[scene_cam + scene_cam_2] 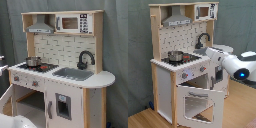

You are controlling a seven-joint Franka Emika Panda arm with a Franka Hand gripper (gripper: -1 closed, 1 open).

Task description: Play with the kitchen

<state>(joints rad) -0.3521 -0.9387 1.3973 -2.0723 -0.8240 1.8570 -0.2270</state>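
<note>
In the first exterior view, the tall white and light-wood toy kitchen (60, 70) fills the frame before a grey curtain (116, 55). Its worktop carries a small steel pot (33, 61) on the black hob (36, 66), a grey sink (73, 74) and a black curved faucet (85, 59); a microwave (74, 23) sits above. Part of the arm shows here at the left edge.

In the second exterior view, the kitchen stands on a wooden floor (148, 120), its windowed oven door (198, 102) hanging open. The white robot arm (230, 62) reaches in from the second exterior view's right, in front of the kitchen; I cannot tell the gripper's state. The kitchen looks rigid and heavy to shift, so knobs (184, 75) and door edges seem the sensible holds. The open door crowds any low approach.
</note>
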